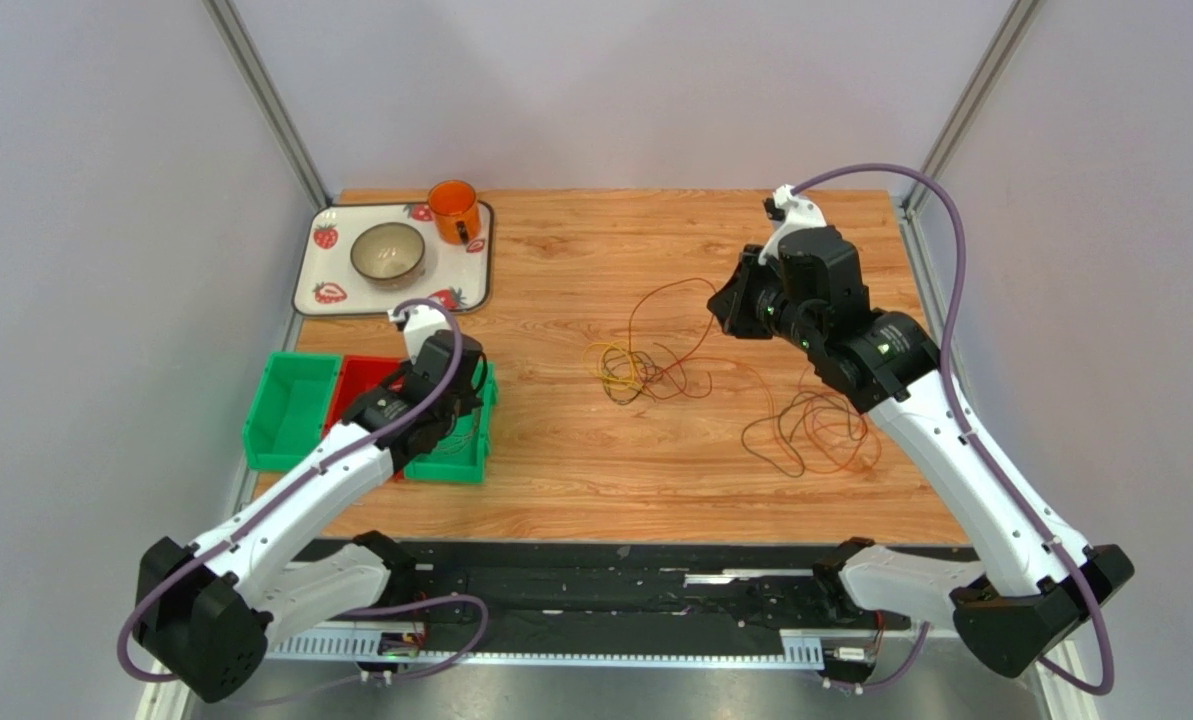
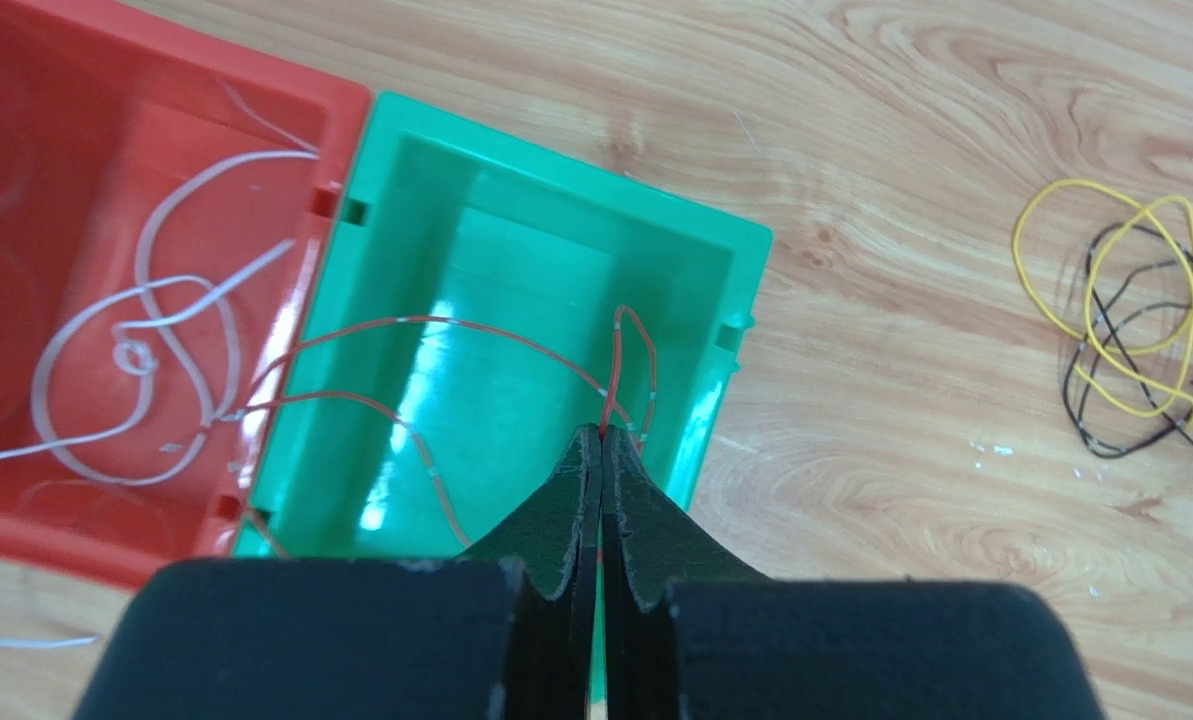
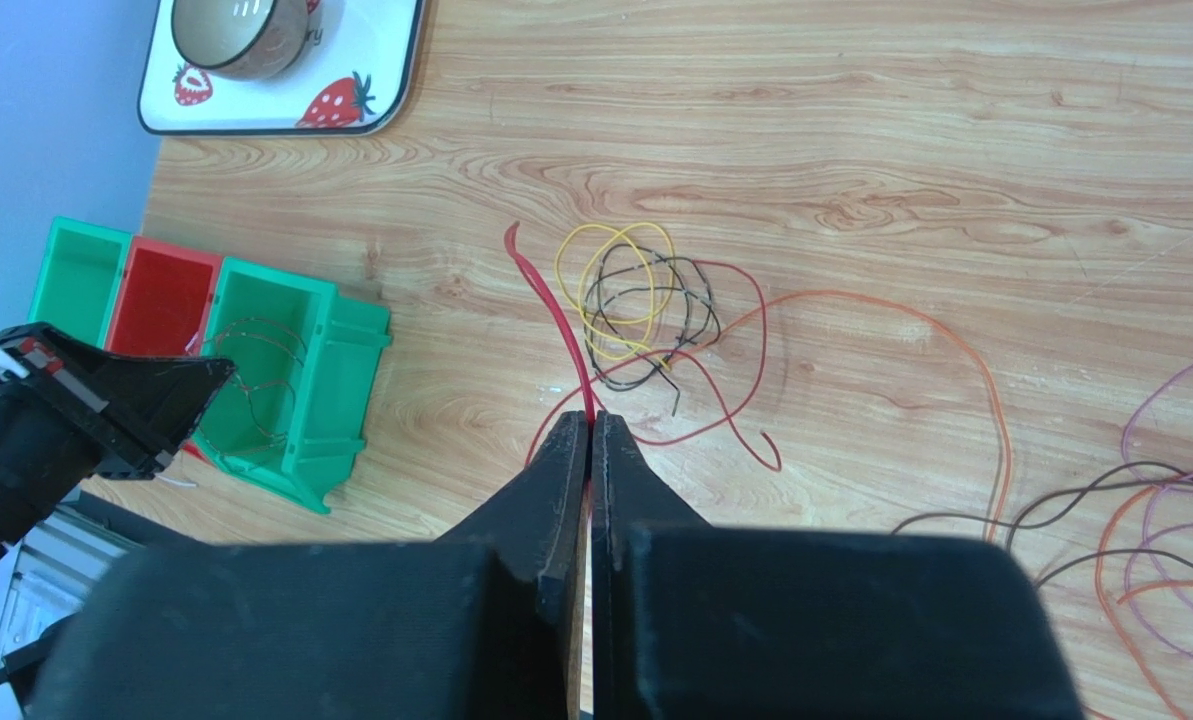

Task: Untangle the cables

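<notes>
Pinches red cable [image 3: 551,323] in right claw [image 3: 589,428], tangle [image 3: 640,312] just ahead. Clamps thin cable [image 2: 619,368] in left claw [image 2: 602,443], over bin [image 2: 557,159].

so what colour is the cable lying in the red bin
White; the cable shows clearest in the left wrist view.

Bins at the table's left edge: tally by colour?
Green bins: 2
Red bin: 1
Total: 3
</notes>
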### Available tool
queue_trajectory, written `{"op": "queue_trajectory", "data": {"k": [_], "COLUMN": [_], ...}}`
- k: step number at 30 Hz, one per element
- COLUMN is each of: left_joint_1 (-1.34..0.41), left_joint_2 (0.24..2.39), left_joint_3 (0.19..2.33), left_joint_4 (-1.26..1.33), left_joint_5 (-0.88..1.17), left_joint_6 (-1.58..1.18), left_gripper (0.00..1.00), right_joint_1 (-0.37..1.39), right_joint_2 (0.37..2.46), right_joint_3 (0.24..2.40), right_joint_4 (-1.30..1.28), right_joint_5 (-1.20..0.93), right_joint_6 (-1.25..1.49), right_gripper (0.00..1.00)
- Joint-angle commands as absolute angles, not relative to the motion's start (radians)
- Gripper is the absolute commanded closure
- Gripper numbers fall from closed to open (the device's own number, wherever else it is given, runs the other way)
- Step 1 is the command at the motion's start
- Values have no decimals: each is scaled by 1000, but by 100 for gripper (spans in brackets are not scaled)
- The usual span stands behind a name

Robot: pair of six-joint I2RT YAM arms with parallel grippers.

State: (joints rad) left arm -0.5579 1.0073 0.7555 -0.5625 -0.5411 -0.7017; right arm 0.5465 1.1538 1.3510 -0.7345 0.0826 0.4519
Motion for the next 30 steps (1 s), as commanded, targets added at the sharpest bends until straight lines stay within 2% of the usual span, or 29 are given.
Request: {"op": "queue_trajectory", "data": {"k": [1,3,4,5,7,9,11,15,21,28,30], "left_joint_1": [-552,-552,-551,-551,-551,-551,-551,-577,-791,-801,-801], "left_joint_2": [1011,1028,1037,1045,1048,1007,965,934,1090,1287,1327], "left_joint_3": [686,678,686,710,738,767,782,865,1054,1000,970], "left_joint_4": [-402,-409,-420,-437,-494,-534,-534,-587,-604,-254,-86], "left_joint_5": [-457,-485,-501,-505,-512,-512,-489,-474,-580,-196,-80], "left_joint_6": [-701,-707,-707,-704,-696,-681,-657,-543,-405,-383,-384], "left_gripper": [100,86,75,50,35,24,4,4,3,5,10], "right_joint_1": [546,546,545,546,545,545,545,546,525,515,514], "right_joint_2": [1121,1123,1123,1123,1123,1123,1124,1127,1085,1035,1032], "right_joint_3": [1341,1341,1339,1339,1338,1335,1325,1298,1152,1100,1089], "right_joint_4": [-699,-698,-696,-696,-703,-707,-706,-713,-753,-772,-779], "right_joint_5": [101,94,91,91,89,97,103,179,346,275,279], "right_joint_6": [451,453,453,454,449,443,443,440,437,460,451], "right_gripper": [100,100,100,100,100,100,100,100,100,100,100]}}
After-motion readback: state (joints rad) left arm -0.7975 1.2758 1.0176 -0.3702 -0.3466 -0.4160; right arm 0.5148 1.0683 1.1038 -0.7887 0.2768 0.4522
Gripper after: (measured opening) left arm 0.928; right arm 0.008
